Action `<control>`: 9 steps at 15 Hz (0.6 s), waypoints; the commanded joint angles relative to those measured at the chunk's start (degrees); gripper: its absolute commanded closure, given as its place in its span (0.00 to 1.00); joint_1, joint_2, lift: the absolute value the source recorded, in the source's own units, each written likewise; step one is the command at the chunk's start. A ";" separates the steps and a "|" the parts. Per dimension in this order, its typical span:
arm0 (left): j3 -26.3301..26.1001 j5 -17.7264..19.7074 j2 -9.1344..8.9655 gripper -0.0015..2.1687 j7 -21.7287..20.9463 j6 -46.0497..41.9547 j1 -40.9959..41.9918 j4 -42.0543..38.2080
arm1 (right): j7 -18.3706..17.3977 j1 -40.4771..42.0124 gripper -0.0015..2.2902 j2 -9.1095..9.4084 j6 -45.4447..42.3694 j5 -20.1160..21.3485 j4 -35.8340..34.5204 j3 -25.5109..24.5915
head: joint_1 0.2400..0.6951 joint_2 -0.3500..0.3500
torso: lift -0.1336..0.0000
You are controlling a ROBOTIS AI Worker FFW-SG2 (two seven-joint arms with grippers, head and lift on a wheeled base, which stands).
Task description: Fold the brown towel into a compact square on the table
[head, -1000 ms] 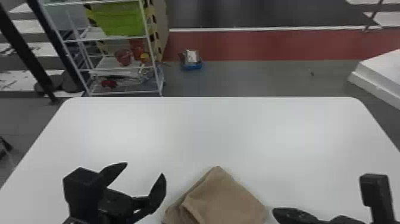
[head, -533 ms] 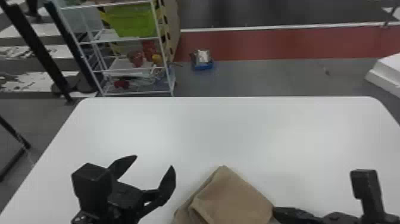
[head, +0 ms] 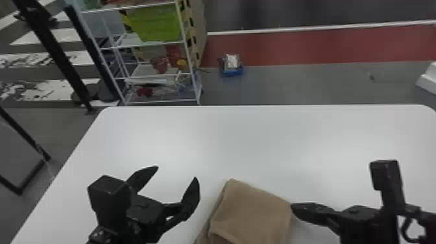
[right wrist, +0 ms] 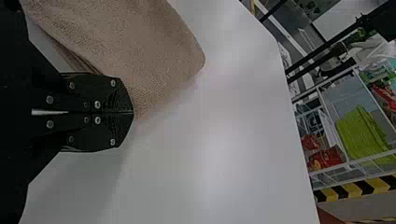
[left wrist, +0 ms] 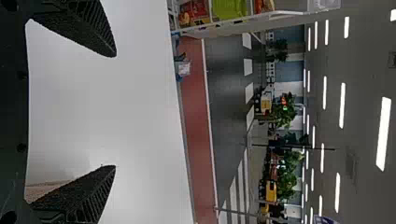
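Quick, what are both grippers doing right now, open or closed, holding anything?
Left gripper: open, nothing between its fingers.
Right gripper: closed, at the edge of the towel; can't tell if it pinches any cloth.

A white rack (head: 186, 42) holds a green bin (head: 155, 26) above some red items (head: 160, 65), with black posts (head: 56, 52) standing to its left. On the floor near its right side, a blue tray (head: 232, 71) with something silvery in it sits at the edge of a red strip (head: 324, 47). The left wrist view takes in plants (left wrist: 284, 114) and ceiling lights (left wrist: 384, 133) farther off.
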 commanded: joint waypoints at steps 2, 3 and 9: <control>0.74 0.54 0.00 0.01 -0.14 -0.13 0.01 0.07 | -0.67 -6.03 0.88 1.34 0.07 0.21 6.00 3.01 | 1.00 0.78 | 0.07; 1.09 0.80 0.00 0.01 -0.32 -0.13 0.01 0.07 | -0.93 -7.35 0.88 1.52 -0.11 -0.05 7.67 3.63 | 1.00 0.79 | 0.07; 1.27 0.98 -0.17 0.01 -0.49 -0.13 -0.34 0.60 | -1.55 -13.85 0.88 2.31 -1.17 0.13 14.35 7.06 | 1.00 0.85 | 0.07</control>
